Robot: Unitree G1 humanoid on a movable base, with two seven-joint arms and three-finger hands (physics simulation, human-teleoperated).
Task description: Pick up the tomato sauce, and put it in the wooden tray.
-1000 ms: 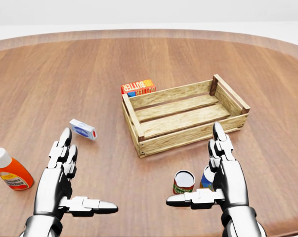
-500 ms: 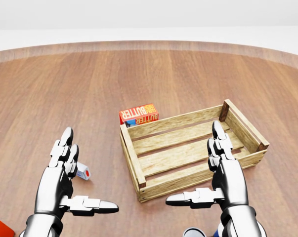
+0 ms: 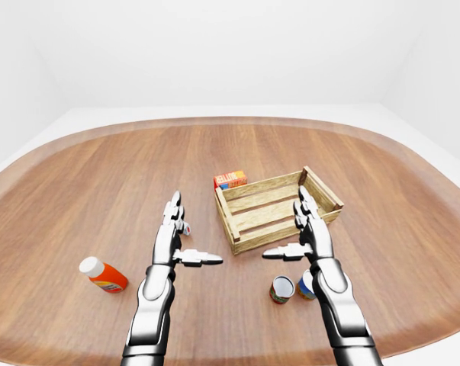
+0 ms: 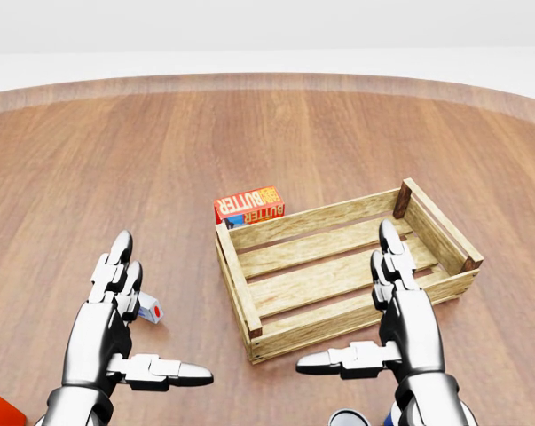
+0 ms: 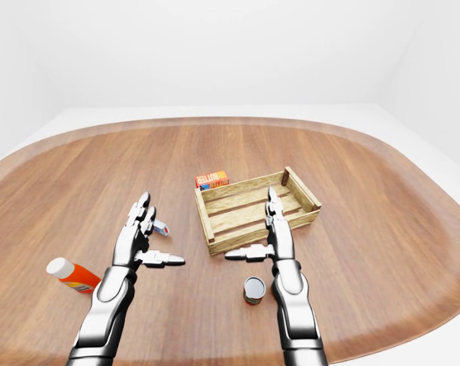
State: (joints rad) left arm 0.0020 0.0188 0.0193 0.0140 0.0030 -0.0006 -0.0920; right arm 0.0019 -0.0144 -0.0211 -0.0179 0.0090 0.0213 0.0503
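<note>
Hovering with fingers spread and thumbs turned inward, the left robot hand (image 4: 103, 328) and the right robot hand (image 4: 409, 324) are both released and hold nothing. Under the left one, partly hidden by its fingers, lies a small white and blue box (image 4: 150, 311). The right one hangs over the near edge of the wooden tray (image 4: 236, 275), which is empty, with a butter box (image 4: 249, 206) just beside its far left corner.

In the left-eye view, the tomato sauce can (image 3: 281, 289) stands upright on the worktop (image 4: 161, 160), below the tray and just left of the right forearm. A blue can (image 3: 306, 284) stands close beside it, half hidden by that arm. An orange bottle (image 3: 104, 276) lies well apart at the left.

Judging by this, nothing of the task is done: the reach, grasp, lift and placing all remain.

Compared with a second ago, the head view has tilted up, so everything sits lower in it and the cans have slid to its bottom edge; that is the camera's motion. Over the last half second almost nothing has changed.
</note>
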